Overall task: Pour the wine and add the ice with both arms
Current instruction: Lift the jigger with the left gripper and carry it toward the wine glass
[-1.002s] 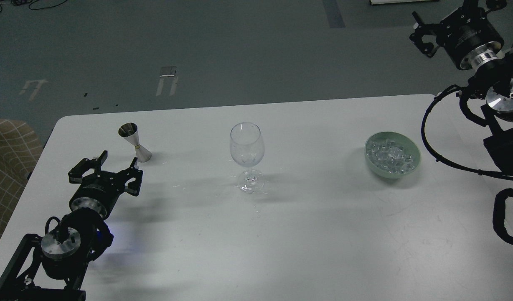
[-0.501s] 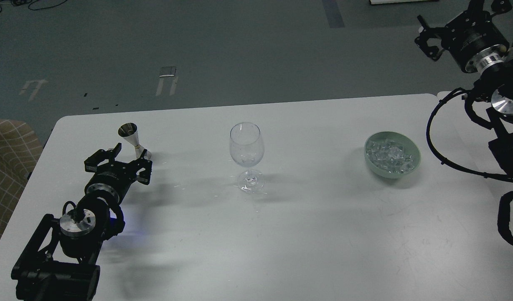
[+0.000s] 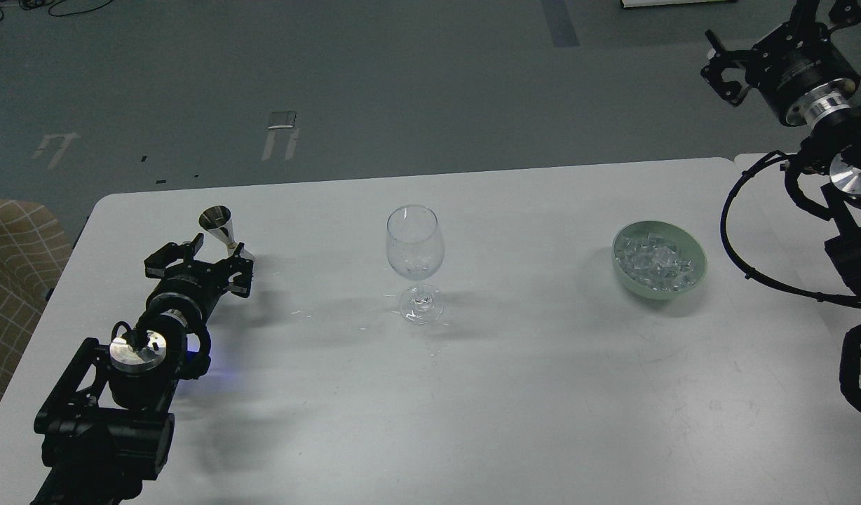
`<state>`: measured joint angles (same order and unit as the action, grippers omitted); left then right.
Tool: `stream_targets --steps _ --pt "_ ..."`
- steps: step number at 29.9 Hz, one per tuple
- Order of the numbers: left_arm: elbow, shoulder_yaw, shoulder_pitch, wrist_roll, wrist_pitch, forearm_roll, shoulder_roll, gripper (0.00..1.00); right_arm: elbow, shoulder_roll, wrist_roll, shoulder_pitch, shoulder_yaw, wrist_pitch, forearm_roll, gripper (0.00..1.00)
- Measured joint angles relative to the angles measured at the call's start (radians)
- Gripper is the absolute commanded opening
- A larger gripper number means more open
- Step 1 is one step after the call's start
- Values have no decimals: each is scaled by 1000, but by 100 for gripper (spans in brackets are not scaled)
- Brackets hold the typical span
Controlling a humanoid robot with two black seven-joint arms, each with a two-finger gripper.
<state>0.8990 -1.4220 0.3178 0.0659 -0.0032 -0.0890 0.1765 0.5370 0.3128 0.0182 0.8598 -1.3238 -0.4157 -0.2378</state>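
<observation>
A steel jigger (image 3: pixel 217 220) stands at the table's far left; any wine in it cannot be made out. My left gripper (image 3: pixel 222 252) is open, its fingers just short of the jigger's lower cone, which it partly hides. An empty wine glass (image 3: pixel 414 247) stands upright at the table's middle. A pale green bowl (image 3: pixel 694 277) at the right holds many small clear ice cubes (image 3: pixel 653 259). My right gripper (image 3: pixel 719 64) is open and empty, raised high beyond the table's far right corner, well away from the bowl.
The white table (image 3: pixel 514 393) has small wet glints around the glass foot. A checked tan cushion (image 3: pixel 13 266) lies off the left edge. Looped black cables (image 3: pixel 735 245) of the right arm hang over the table's right side.
My left gripper has moved forward toward the jigger, and its fingers are now just short of the jigger's lower part. My right gripper has moved slightly down and to the right.
</observation>
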Motion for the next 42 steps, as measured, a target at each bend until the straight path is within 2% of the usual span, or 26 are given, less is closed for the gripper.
stream_targets --steps 3,9,12,21,29,35,42 --pt "-34 2 14 3 -27 0 0 54 0 0 0 -6 0 0 0 100" --pt "-90 27 53 35 -78 0 2 49 3 0 0 -7 0 0 0 100" --pt "-98 29 62 41 -97 -1 2 42 3 0 0 -7 0 0 0 100" --pt "-140 66 85 41 -106 1 -19 42 0 8 0 -6 1 0 -1 100" --pt "-227 78 116 37 -172 -2 -22 41 -1 35 0 -9 33 0 -2 100" --pt "-264 78 140 35 -184 -4 -23 41 2 41 0 -4 71 0 -2 100" --pt "-286 77 167 35 -187 -6 -22 35 5 41 0 -2 73 1 0 100"
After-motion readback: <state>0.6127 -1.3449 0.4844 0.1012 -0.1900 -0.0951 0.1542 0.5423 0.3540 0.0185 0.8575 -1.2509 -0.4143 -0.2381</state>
